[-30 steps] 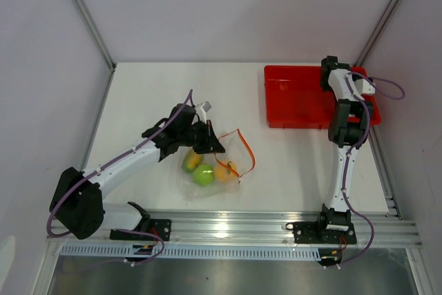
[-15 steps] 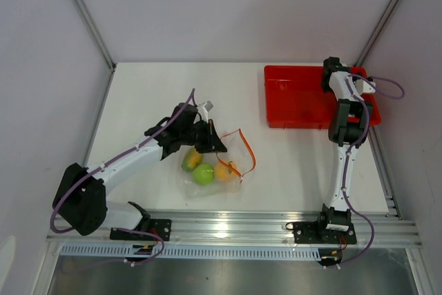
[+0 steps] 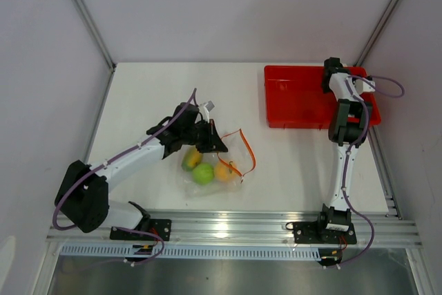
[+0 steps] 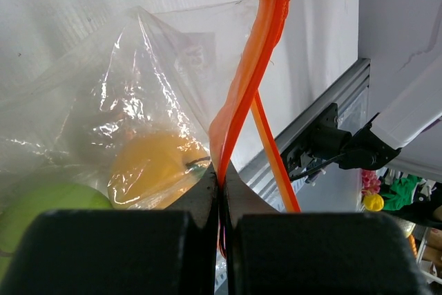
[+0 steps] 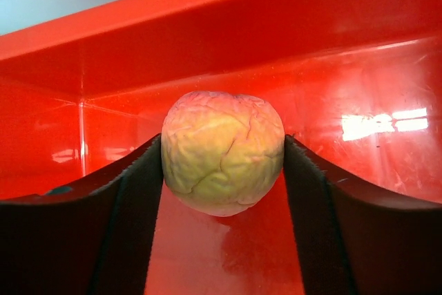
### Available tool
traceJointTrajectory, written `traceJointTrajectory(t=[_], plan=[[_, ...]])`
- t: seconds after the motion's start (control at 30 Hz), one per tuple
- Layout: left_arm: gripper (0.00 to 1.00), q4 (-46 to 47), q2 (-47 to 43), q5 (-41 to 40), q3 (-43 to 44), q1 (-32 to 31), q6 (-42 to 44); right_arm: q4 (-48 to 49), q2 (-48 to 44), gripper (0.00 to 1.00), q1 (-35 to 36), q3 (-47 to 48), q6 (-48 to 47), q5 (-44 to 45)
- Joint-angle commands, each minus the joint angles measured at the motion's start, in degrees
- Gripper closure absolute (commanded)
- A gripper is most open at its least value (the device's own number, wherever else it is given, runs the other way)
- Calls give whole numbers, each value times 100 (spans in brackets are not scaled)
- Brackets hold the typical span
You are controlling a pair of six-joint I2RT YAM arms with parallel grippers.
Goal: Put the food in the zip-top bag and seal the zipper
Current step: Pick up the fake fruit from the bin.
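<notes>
Pinching the zipper (image 4: 245, 81) of the bag (image 4: 138, 88) tight with the left gripper (image 4: 221, 186), well left of the tray (image 3: 290, 101). Clasping the peach (image 5: 221, 150) inside the tray with the right gripper (image 5: 222, 170). Risking a slip from so round a fruit, or a snag at the slack bag mouth.

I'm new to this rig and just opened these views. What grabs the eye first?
The bright red tray at the far right of the top view, where the right gripper clasps a yellowish peach-like fruit. Near the middle, the left gripper pinches the orange-red zipper of a clear bag holding a green apple and other fruit.
</notes>
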Motion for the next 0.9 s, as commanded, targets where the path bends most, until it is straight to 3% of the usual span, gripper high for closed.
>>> traceJointTrajectory(t=[0.0,0.13,0.23,0.33,0.5,0.67,0.87], plan=[[99,235,29,158,222,-22,-86,141,28,36,-62,235,-130,382],[99,253,-6,167,187,-30,-113,465,-51,50,-62,139,-551,338],[99,261,-76,167,151,-30,-130,668,-148,71,-53,-37,-718,250],[99,244,-208,140,64,-30,-139,686,-262,100,-53,-160,-745,145],[99,200,-445,70,-77,-22,-174,818,-577,100,96,-265,-1043,118],[99,25,-638,-44,-148,-22,-245,2020,-1289,100,307,-1081,-2577,4],[100,-257,-928,-255,-130,-30,-236,3234,-2405,100,492,-2128,-4028,-1111]])
